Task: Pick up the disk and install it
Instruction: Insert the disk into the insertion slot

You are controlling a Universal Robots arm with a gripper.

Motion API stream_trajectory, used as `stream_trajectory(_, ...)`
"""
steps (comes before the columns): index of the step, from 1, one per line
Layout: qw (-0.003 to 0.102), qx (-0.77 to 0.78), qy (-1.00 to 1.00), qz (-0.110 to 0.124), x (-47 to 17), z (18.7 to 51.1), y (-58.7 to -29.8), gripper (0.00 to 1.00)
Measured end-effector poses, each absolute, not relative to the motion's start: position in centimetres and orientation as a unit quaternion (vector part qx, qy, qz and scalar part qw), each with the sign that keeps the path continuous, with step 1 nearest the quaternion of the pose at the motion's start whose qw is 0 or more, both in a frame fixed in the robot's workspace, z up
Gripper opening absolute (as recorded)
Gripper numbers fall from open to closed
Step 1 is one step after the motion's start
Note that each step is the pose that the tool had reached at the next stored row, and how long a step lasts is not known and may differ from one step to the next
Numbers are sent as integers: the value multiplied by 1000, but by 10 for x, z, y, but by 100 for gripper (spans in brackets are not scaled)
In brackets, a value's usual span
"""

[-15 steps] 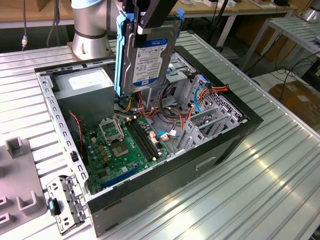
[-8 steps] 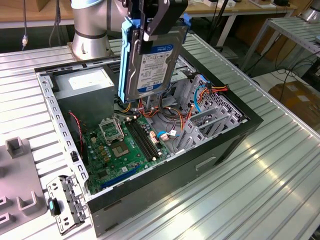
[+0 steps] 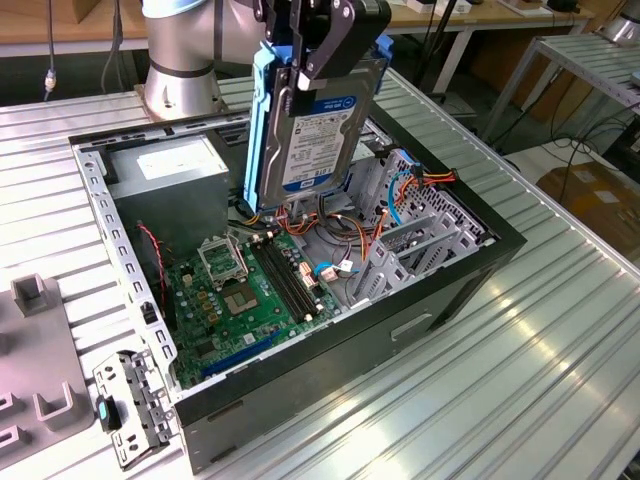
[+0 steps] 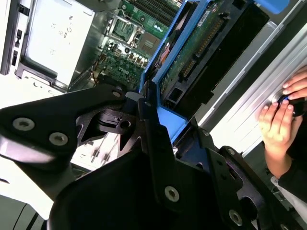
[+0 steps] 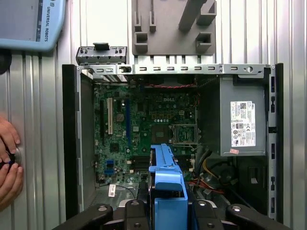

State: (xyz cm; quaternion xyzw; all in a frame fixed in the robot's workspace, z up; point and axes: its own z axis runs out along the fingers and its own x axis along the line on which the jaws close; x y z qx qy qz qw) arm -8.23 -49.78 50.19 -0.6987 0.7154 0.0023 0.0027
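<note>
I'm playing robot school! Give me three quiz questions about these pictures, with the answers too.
1. True or false: the claw is shut on the disk.
2. Where is the disk compared with the computer case? A) lying flat inside it; B) held on edge above its open top; C) pushed halfway into its side.
3. Fill the gap: the green board lying in the case is the ____.
Key: 1 true; 2 B; 3 motherboard.
</note>
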Motion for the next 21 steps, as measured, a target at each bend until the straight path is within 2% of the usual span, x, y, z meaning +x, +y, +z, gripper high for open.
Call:
stream_trajectory(14, 2, -699, 715, 3, -56, 502, -500, 37)
stream_trajectory(21, 2, -699, 715, 3, -51, 501, -529, 37)
